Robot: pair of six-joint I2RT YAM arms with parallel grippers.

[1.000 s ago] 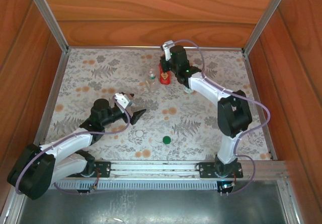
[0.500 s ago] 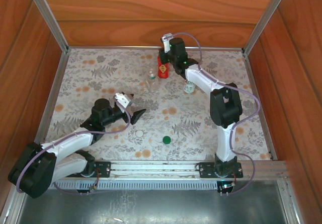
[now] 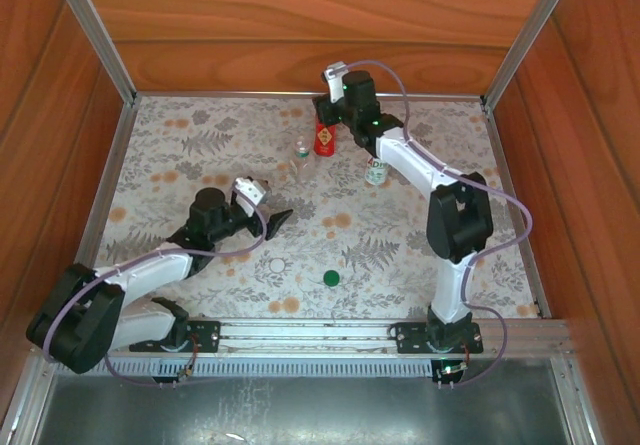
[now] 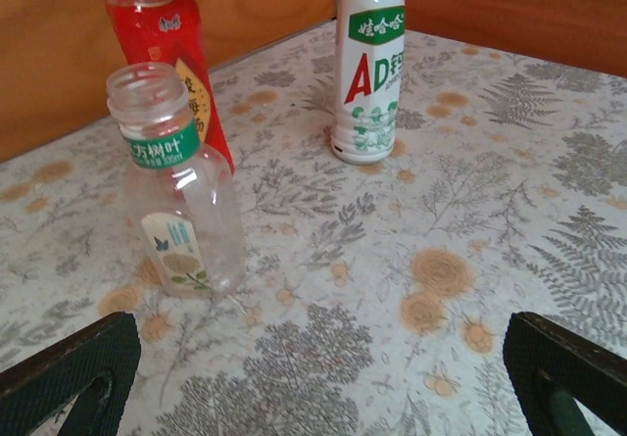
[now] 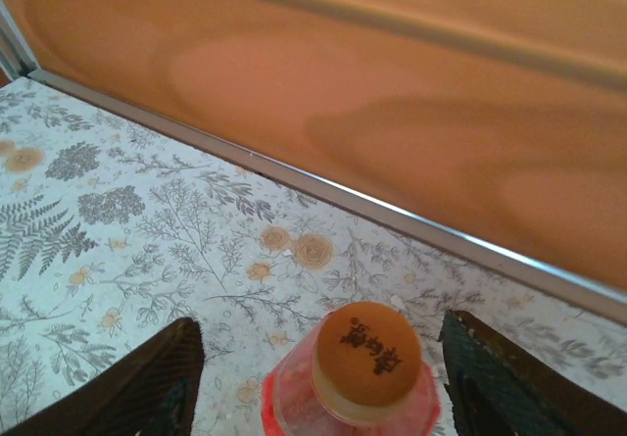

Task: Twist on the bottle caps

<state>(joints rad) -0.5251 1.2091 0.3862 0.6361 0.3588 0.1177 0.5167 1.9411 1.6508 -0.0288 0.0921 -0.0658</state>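
Note:
The red bottle (image 3: 324, 143) stands near the back wall with an orange cap (image 5: 369, 354) on top. My right gripper (image 3: 326, 125) hangs open just above it, a finger on each side of the cap (image 5: 157, 377) and neither touching it. The shorter clear bottle (image 4: 176, 191) stands uncapped just left of the red bottle (image 4: 162, 34). To their right stands the taller white bottle (image 4: 369, 64). My left gripper (image 3: 266, 217) is wide open and empty, well above the mat, facing the clear bottle (image 3: 301, 153).
A white cap (image 3: 277, 265) and a green cap (image 3: 331, 277) lie loose on the floral mat (image 3: 200, 145) near the front rail. Wooden walls and aluminium posts enclose the table. The white bottle (image 3: 376, 172) stands close under the right forearm.
My right gripper has opened off the red bottle's cap and shifted slightly back. The left gripper has edged a little to the right and back.

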